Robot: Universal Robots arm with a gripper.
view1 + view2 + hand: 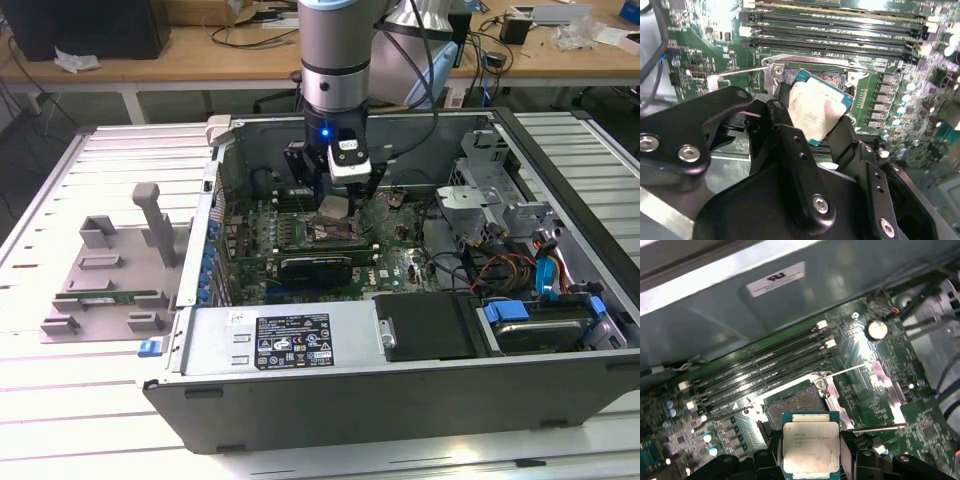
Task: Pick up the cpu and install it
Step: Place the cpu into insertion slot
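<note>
The cpu (815,111) (809,445) is a flat square chip with a silver-grey metal top and a thin teal rim. My gripper (812,117) (810,455) is shut on it, black fingers (785,120) pressing its two opposite edges. It hangs tilted just above the open square socket frame (795,402) (812,70) on the green motherboard (865,385). In the exterior view my gripper (335,205) reaches down into the open computer case (400,380), with the pale cpu (333,207) at its tip over the board's middle.
Black memory slots (765,365) (840,30) run beside the socket. A thin metal retention lever (855,371) stands open. A round coin battery (877,329) lies nearby. Drive bays and cables (520,250) fill the case on the exterior view's right; a grey fixture tray (110,270) sits on its left.
</note>
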